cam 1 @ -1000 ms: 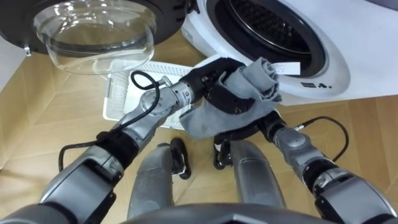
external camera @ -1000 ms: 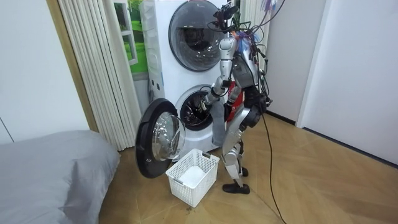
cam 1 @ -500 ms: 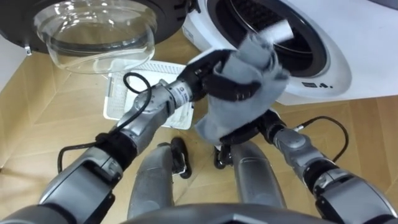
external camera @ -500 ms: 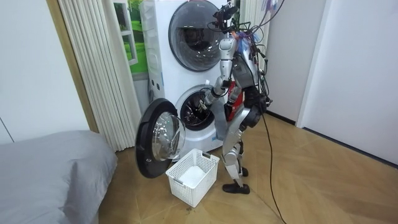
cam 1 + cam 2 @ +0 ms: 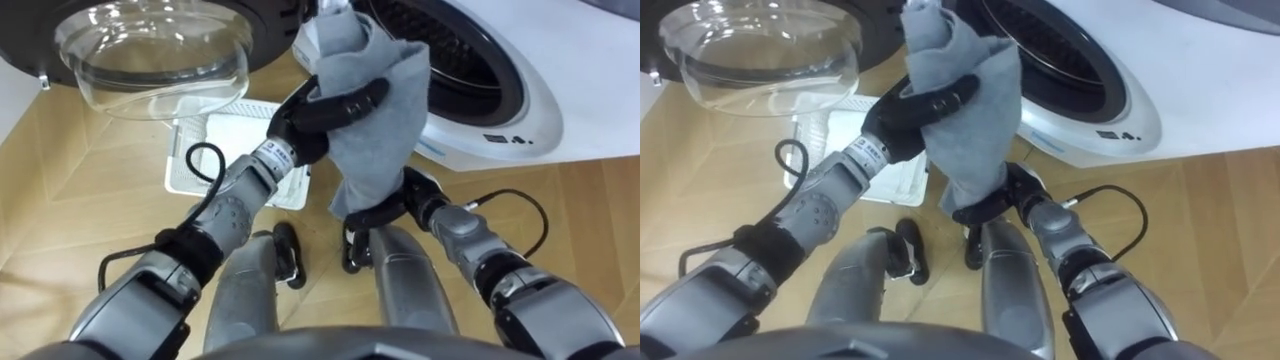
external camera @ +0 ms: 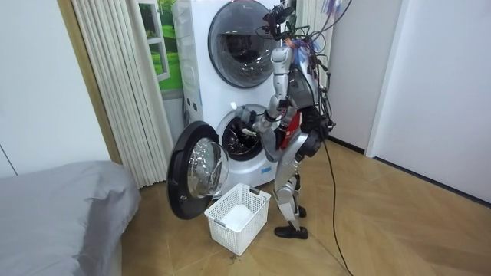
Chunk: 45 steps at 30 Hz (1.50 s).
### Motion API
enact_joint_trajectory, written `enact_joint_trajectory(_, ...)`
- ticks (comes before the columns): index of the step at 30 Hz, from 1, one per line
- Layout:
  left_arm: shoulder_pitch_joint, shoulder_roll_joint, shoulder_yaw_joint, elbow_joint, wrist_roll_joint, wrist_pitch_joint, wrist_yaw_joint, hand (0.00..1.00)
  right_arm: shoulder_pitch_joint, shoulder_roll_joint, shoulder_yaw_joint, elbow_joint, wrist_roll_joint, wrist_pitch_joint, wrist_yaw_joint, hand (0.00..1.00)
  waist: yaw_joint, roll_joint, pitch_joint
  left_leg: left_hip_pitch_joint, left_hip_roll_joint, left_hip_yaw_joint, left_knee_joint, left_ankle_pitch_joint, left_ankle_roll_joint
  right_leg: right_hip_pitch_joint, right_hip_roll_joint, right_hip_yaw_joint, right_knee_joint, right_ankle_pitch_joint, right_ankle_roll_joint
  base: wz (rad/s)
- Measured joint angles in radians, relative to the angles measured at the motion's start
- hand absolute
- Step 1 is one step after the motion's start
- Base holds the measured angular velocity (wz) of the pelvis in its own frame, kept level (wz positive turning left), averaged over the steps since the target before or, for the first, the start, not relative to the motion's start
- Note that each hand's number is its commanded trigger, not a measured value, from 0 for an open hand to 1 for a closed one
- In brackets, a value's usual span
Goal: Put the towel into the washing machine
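A grey towel [image 5: 378,105] hangs from my left hand [image 5: 318,112], which is shut on its upper part. The towel's top reaches the upper left rim of the washing machine's round opening [image 5: 455,55], and its dark drum lies just behind. My right hand [image 5: 418,195] sits low, at the towel's hanging bottom end, partly behind the cloth. In the room view I stand upright at the lower machine, with the towel [image 6: 246,116] held at the open port.
The round glass door [image 5: 150,50] stands swung open on my left. A white laundry basket [image 5: 215,150] sits on the wooden floor below it, by my feet. A second machine [image 6: 242,42] is stacked above, and a grey bed [image 6: 61,215] lies at the room view's left.
My left hand has raised the towel from waist height up and forward to the rim of the opening. The right hand has stayed low under the cloth.
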Motion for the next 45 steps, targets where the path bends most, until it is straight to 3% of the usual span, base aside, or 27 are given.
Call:
enact_joint_trajectory(6, 0.000, -0.029, 0.034, 0.049, -0.118, 0.020, 0.000, 1.00, -0.003, -0.001, -0.006, -0.013, -0.013, 0.026, -0.015, 1.00, 0.003, -0.013, -0.0053, 0.000, 0.000, 0.000, -0.002, 0.000, 0.000, -0.001, 0.000, -0.001, 0.000, 0.000, 0.000, 0.00)
enact_joint_trajectory(11, 0.011, -0.029, 0.034, 0.061, -0.150, 0.028, 0.000, 1.00, 0.003, -0.002, -0.021, -0.015, -0.042, 0.045, -0.037, 1.00, 0.009, -0.011, -0.0065, 0.000, 0.000, 0.000, -0.013, 0.001, -0.001, -0.001, 0.002, -0.002, -0.007, 0.000, 0.000, 0.00)
enact_joint_trajectory(13, 0.015, -0.030, 0.037, 0.062, -0.150, 0.028, 0.000, 1.00, 0.009, -0.007, -0.022, -0.020, -0.040, 0.045, -0.045, 1.00, 0.027, -0.008, -0.0084, 0.000, 0.002, 0.000, -0.015, 0.001, -0.002, 0.000, 0.006, -0.001, -0.014, 0.001, -0.001, 0.00)
enact_joint_trajectory(14, 0.016, -0.030, 0.037, 0.063, -0.149, 0.028, 0.000, 0.95, 0.010, -0.008, -0.022, -0.020, -0.039, 0.045, -0.047, 1.00, 0.032, -0.007, -0.0092, 0.000, 0.003, 0.000, -0.014, 0.002, -0.003, 0.001, 0.007, -0.001, -0.016, 0.001, -0.001, 0.00)
enact_joint_trajectory(15, 0.018, -0.029, 0.037, 0.065, -0.149, 0.027, 0.000, 0.24, 0.010, -0.007, -0.022, -0.020, -0.039, 0.045, -0.051, 1.00, 0.039, -0.004, -0.0107, 0.001, 0.003, 0.000, -0.014, 0.002, -0.004, 0.002, 0.007, -0.002, -0.018, 0.001, -0.001, 0.00)
enact_joint_trajectory(16, 0.019, -0.029, 0.037, 0.070, -0.148, 0.024, 0.000, 0.00, 0.010, -0.008, -0.022, -0.018, -0.040, 0.044, -0.052, 1.00, 0.047, -0.001, -0.0124, 0.004, 0.003, -0.001, -0.014, 0.003, -0.004, 0.005, 0.008, -0.002, -0.019, 0.001, -0.001, 0.00)
enact_joint_trajectory(20, 0.025, -0.029, 0.061, 0.104, -0.144, 0.020, -0.016, 0.00, 0.019, -0.008, -0.031, -0.013, -0.043, 0.045, -0.054, 1.00, 0.063, 0.005, -0.0156, 0.016, 0.002, -0.005, -0.018, 0.004, -0.007, 0.017, 0.008, -0.006, -0.022, 0.001, -0.001, 0.03)
enact_joint_trajectory(24, 0.053, -0.002, 0.075, 0.127, -0.132, 0.019, -0.021, 0.00, 0.033, -0.018, -0.043, -0.013, -0.032, 0.045, -0.075, 1.00, 0.067, 0.024, -0.0125, 0.018, 0.002, -0.011, -0.021, 0.004, -0.007, 0.025, 0.007, -0.012, -0.022, 0.002, -0.003, 0.03)
enact_joint_trajectory(26, 0.065, 0.002, 0.083, 0.136, -0.075, 0.018, -0.021, 0.00, 0.039, -0.033, -0.044, -0.013, -0.030, 0.045, -0.086, 1.00, 0.080, 0.029, -0.0112, 0.018, 0.001, -0.010, -0.023, 0.004, -0.007, 0.025, 0.005, -0.012, -0.023, 0.004, -0.005, 0.00)
enact_joint_trajectory(30, 0.075, 0.021, 0.098, 0.171, 0.102, 0.016, -0.001, 0.00, 0.045, -0.056, -0.049, -0.004, -0.020, 0.045, -0.096, 1.00, 0.105, 0.032, -0.0118, 0.017, 0.000, -0.010, -0.032, 0.011, -0.010, 0.022, 0.006, -0.013, -0.028, 0.006, -0.008, 0.00)
enact_joint_trajectory(35, 0.094, 0.020, 0.151, 0.195, 0.321, 0.015, 0.128, 0.00, 0.053, -0.065, -0.061, -0.001, 0.056, 0.045, -0.129, 1.00, 0.114, 0.034, -0.0118, 0.015, -0.001, -0.006, -0.046, 0.015, -0.014, 0.011, 0.006, -0.009, -0.027, 0.003, -0.010, 0.00)
enact_joint_trajectory(37, 0.107, 0.030, 0.152, 0.196, 0.489, 0.015, 0.191, 0.00, 0.053, -0.078, -0.061, 0.004, 0.124, 0.046, -0.131, 1.00, 0.118, 0.033, -0.0117, 0.015, -0.001, -0.005, -0.048, 0.016, -0.016, 0.011, 0.006, -0.008, -0.021, 0.001, -0.011, 0.00)
enact_joint_trajectory(40, 0.124, 0.030, 0.152, 0.197, 0.646, 0.017, 0.268, 0.00, 0.049, -0.085, -0.084, 0.004, 0.219, 0.058, -0.134, 1.00, 0.116, 0.033, -0.0114, 0.015, -0.004, -0.004, -0.049, 0.016, -0.017, 0.009, 0.003, -0.008, -0.023, -0.003, -0.011, 0.00)
enact_joint_trajectory(45, 0.135, 0.038, 0.165, 0.258, 0.779, 0.018, 0.351, 0.00, 0.045, -0.085, -0.143, 0.006, 0.400, 0.066, -0.139, 1.00, 0.115, 0.032, -0.0111, 0.012, -0.005, -0.005, -0.046, 0.016, -0.016, 0.008, 0.000, -0.010, -0.023, -0.004, -0.011, 0.01)
